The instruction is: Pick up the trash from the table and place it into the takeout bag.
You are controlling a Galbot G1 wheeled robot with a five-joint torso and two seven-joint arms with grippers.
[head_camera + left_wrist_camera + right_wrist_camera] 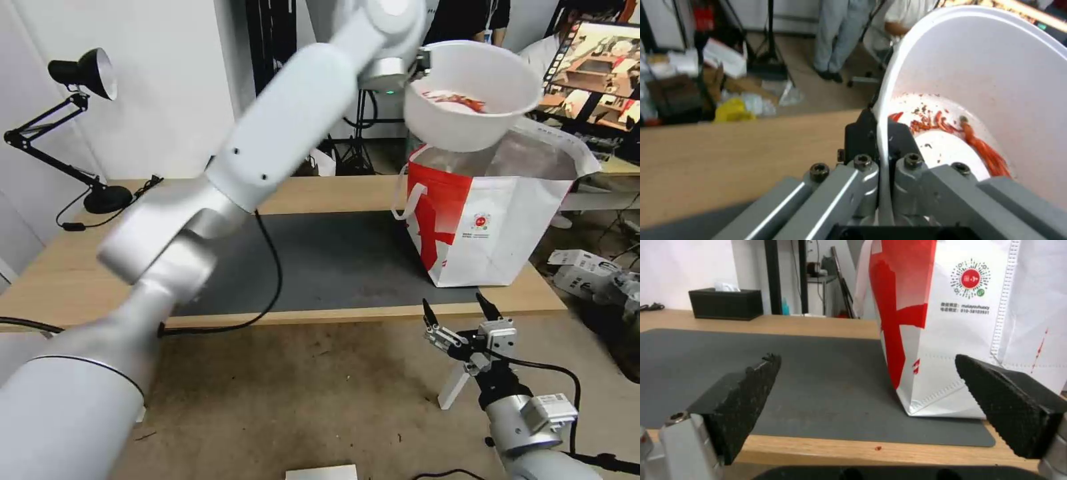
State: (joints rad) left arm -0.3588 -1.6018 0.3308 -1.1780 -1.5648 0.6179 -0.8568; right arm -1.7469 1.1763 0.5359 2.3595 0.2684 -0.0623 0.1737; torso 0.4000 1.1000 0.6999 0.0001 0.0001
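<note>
Nearest you, your right gripper (460, 311) hangs off the front edge of the bench (60, 267), low and just short of it, with its fingers (744, 396) spread wide and nothing between them. From its wrist camera you look straight across the bench edge at the lower corner of the bag (960, 330), which stands on the right end of the dark mat (773, 380). A small red speck (878, 448) lies on the bare wood strip in front of the mat.

Past that, the mat runs left across the middle of the bench with open flat surface all the way along; your left arm reaches diagonally over it, and a black cable (270, 267) droops from the arm onto the mat and over the front edge. The bag's right side sits close to the right end of the bench, with cardboard boxes (583, 267) on the floor beyond.

Higher and farther, your left gripper (882, 140) is clenched on the rim of the white bowl (470, 93), holding it tilted above the bag's open mouth, red shells (982, 146) lying inside it.

Toward the back, a black tissue box (726, 303) sits on the bench, and a black desk lamp (87, 133) stands at the back left corner.
</note>
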